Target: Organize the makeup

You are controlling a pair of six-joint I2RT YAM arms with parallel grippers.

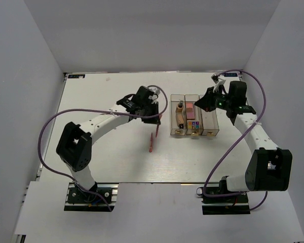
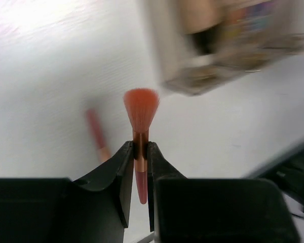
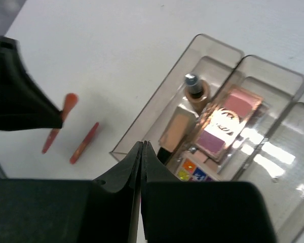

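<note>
My left gripper (image 2: 140, 148) is shut on a pink makeup brush (image 2: 141, 107) with its bristles pointing away, held above the table left of the clear box; in the top view it (image 1: 154, 118) is there too. A thin pink stick (image 1: 151, 143) lies on the table below it and shows in both wrist views (image 2: 97, 134) (image 3: 84, 143). The clear three-compartment box (image 1: 209, 132) holds a tan bottle (image 3: 196, 91), a beige tube (image 3: 176, 129), a pink palette (image 3: 228, 119) and a colourful palette (image 3: 192, 172). My right gripper (image 3: 143, 144) is shut and empty above the box.
The box's right compartment (image 1: 209, 119) looks empty. White walls close the table in on the left, back and right. The left arm's cable loops over the table's left part (image 1: 55, 121).
</note>
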